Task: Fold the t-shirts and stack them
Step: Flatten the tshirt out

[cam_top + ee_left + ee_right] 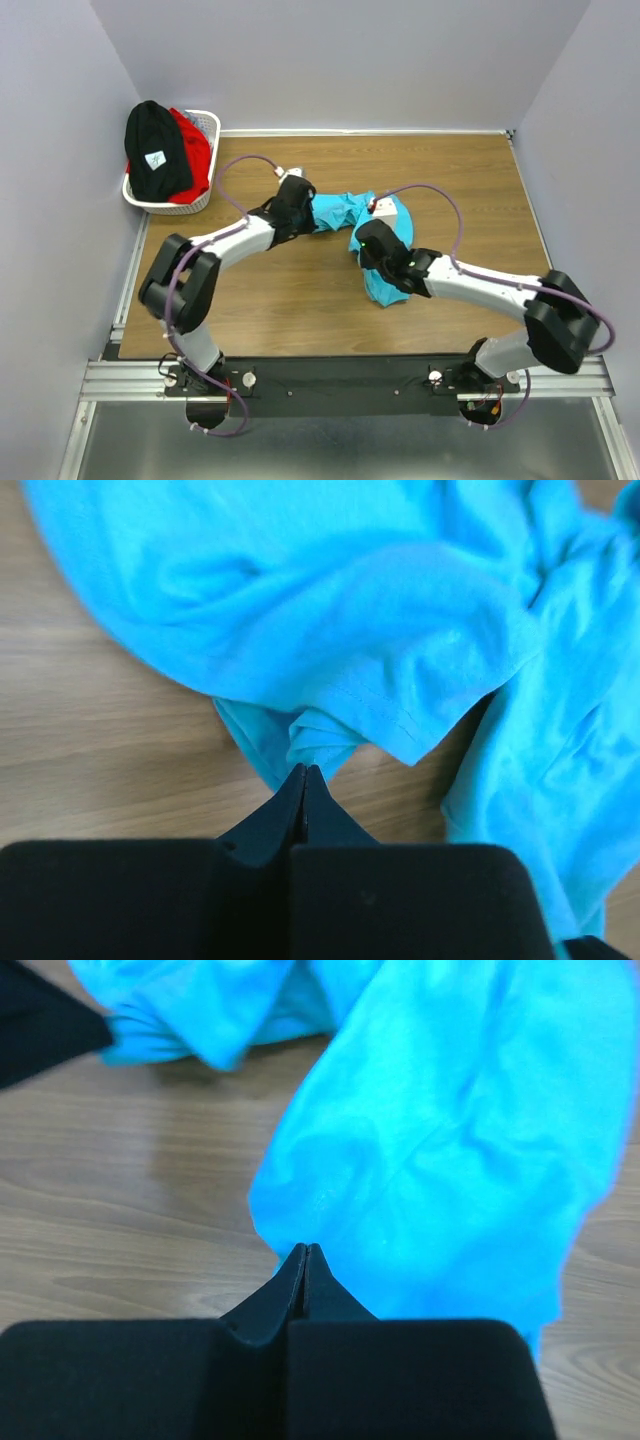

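On the wooden table (300,320) a turquoise t-shirt (340,212) lies crumpled near the middle, running from a near-right end to a far-left end. The right gripper (304,1258) is closed tip to tip, pinching the shirt's left edge. Farther and to the left, the left gripper (304,780) is likewise closed, nipping a small fold at the cloth's hem. At the far left corner stands a white lattice basket (190,208), holding a black t-shirt (155,150) with a white label (156,159), draped over a red t-shirt (195,150).
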